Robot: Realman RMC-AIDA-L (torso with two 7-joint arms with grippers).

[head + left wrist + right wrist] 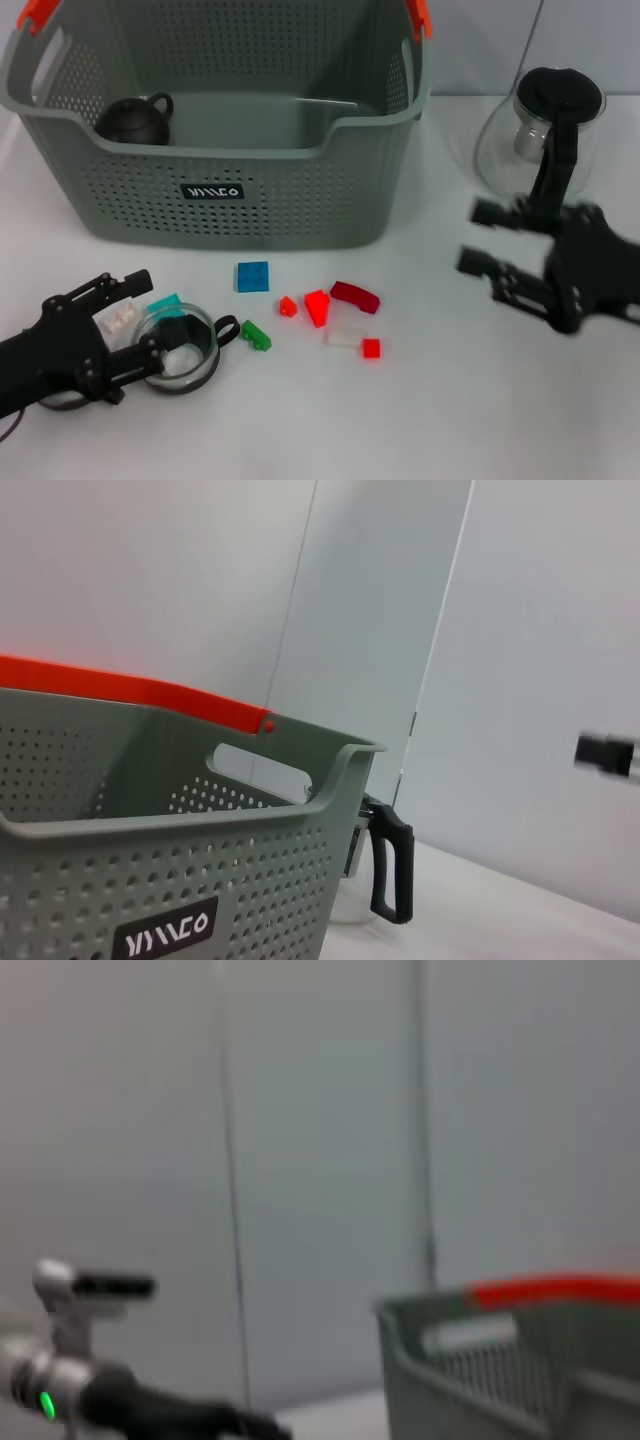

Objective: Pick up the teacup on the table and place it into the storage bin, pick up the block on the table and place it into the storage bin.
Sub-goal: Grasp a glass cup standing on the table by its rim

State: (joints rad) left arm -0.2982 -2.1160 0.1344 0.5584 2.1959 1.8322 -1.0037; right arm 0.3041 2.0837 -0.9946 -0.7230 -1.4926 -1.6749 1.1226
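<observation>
Head view: teacup (pixel 181 348) upright, handle rightward.

Leftover stuff on the white table (pixel 420 430): from the middle of the head view, there's a glass pot (pixel 540 135) out at about 2 o'clock. It's standing upright, round clear belly, with a black lid on top and a black handle running down its near side toward 6 o'clock. There's a metal strainer inside, visible through the glass. The left wrist view only catches that handle (pixel 392 865) and a bit of the glass. Over at 10 o'clock sits a small dark round teapot (pixel 135 120), upright, its looped handle pointing to 3 o'clock. Behind everything is a plain pale panelled wall (pixel 150 580) with thin vertical seams.
</observation>
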